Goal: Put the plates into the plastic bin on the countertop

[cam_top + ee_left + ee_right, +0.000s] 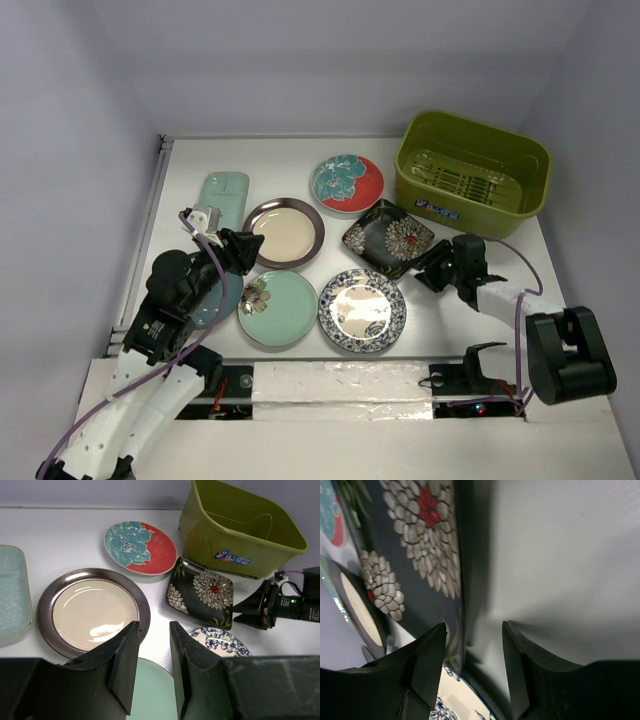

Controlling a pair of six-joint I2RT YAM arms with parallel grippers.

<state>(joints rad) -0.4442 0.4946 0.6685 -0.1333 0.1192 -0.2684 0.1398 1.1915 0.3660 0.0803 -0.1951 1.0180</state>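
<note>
Right gripper [474,645] is open, straddling the black plate [420,555] at its rim, gripping nothing. The empty bin [480,205] sits just behind that plate. Left gripper [154,635] is barely open and empty, near the cream plate [95,610]. With a shallow bite on that thin rim, I bet it slips or shoves the blue plate [362,310].

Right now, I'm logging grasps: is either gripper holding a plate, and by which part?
Nothing is held; left gripper and right gripper are both open.

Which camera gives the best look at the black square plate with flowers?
The left wrist view: the black square plate shows whole, large and sharp. The top view shows it whole but small; the right wrist view catches only part of it, close up.
</note>
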